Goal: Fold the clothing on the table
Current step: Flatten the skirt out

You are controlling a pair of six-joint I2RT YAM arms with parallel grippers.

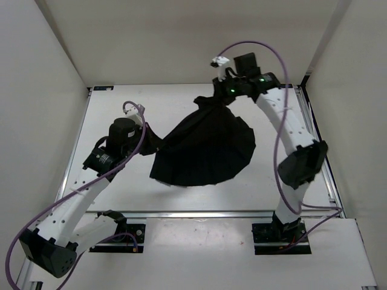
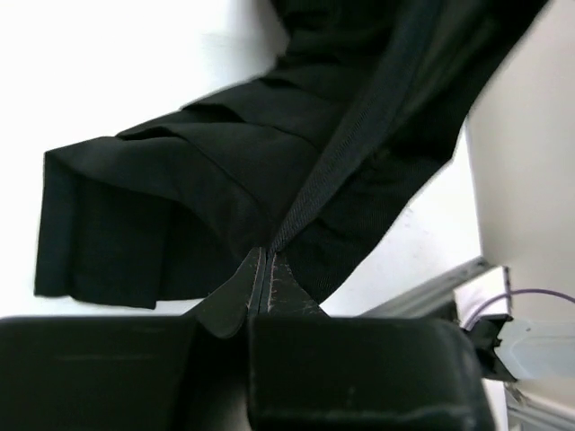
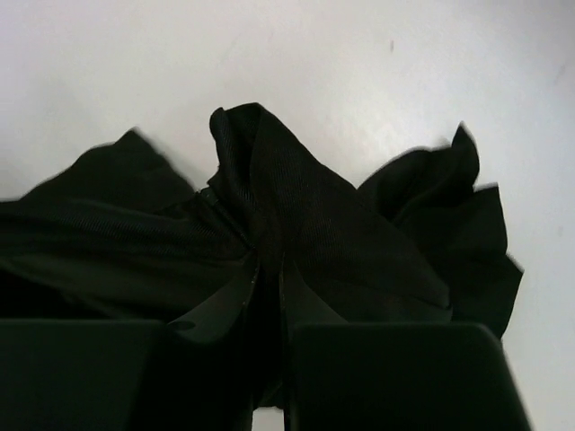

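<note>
step: spread before folding | black garment (image 1: 205, 148) draped mid-table (image 1: 199, 196), peak toward far edge | left gripper (image 2: 260, 269) clenched on its edge | right gripper (image 3: 268, 269) clamped on bunched fabric | advice: tension evenly, lay flat

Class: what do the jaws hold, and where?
The limp black fabric garment: the left jaws pinch its left-side edge, the right jaws its bunched far end.

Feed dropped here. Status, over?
Left gripper shut on limp black fabric garment, left edge. Right gripper shut on its far end. Nothing in the way.
</note>
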